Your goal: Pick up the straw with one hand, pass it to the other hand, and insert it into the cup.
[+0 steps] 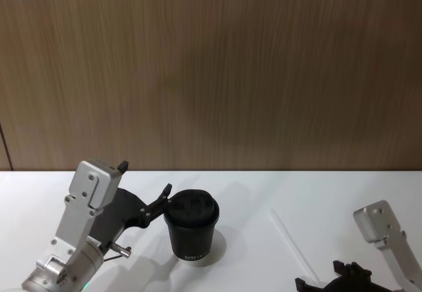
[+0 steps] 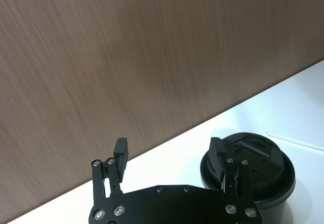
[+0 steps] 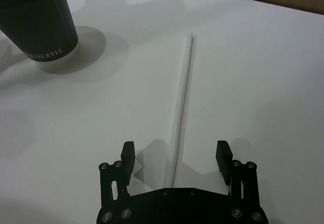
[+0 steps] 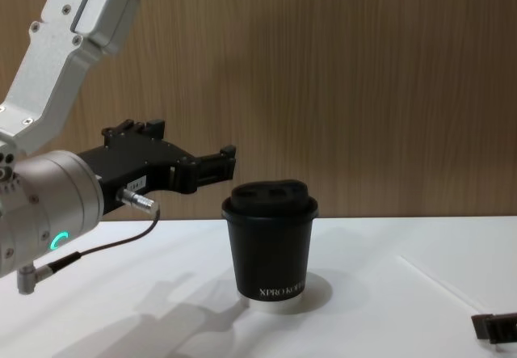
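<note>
The white straw lies flat on the white table, to the right of the cup in the head view. My right gripper hovers low over the straw's near end, open, with the straw running between its fingers untouched. The black lidded cup stands upright with white lettering low on its side. My left gripper, on the silver wrist with the green ring, is open beside the cup at lid height, one fingertip close to the lid.
A brown wood-grain wall backs the table. A dark cable loops under the left wrist. Bare white tabletop lies between the cup and the straw and to the straw's right.
</note>
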Motion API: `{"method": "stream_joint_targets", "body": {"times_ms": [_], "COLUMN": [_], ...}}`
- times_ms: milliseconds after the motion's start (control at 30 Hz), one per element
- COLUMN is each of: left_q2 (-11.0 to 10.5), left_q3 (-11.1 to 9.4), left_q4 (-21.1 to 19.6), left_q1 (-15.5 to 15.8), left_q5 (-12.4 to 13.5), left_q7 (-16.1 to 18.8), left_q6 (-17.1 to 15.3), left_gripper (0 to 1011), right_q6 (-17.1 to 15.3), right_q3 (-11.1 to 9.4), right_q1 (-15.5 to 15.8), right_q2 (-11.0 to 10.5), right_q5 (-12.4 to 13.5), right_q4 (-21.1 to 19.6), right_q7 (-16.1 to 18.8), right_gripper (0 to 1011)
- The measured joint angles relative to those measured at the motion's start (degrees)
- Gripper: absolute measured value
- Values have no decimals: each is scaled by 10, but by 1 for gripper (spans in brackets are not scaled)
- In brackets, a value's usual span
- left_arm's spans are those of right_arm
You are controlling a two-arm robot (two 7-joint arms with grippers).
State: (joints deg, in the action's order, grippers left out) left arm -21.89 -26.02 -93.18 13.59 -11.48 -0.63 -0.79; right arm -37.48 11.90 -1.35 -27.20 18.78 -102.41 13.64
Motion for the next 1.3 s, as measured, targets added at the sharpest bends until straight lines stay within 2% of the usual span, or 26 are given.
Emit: {"method": "stream_joint_targets", "body": {"times_ms": [433, 533, 967, 1000, 1300], "left_q2": [0, 0, 0, 0, 0], "left_q3": [0, 0, 0, 0, 0], "left_q4": [0, 0, 0, 0, 0], "left_q1": [0, 0, 0, 0, 0], "left_q5": [0, 0, 0, 0, 0], "left_q7": [0, 0, 0, 0, 0], "left_q6": [0, 0, 0, 0, 0], "left_gripper": [1003, 1003, 1003, 1003, 1004], "right_q6": [-6, -7, -8, -9, -13], "right_q3": [-2, -3, -10, -11, -14], "right_q1": [-1, -1, 3, 3, 6], "right_q2": [2, 3, 7, 7, 5], "right_q5": [-1, -2, -5, -6, -8], "right_q4": [4, 5, 4, 4, 3], "right_q7": [9, 10, 12, 13, 18], "right_gripper": [1001, 969, 623, 565, 290]}}
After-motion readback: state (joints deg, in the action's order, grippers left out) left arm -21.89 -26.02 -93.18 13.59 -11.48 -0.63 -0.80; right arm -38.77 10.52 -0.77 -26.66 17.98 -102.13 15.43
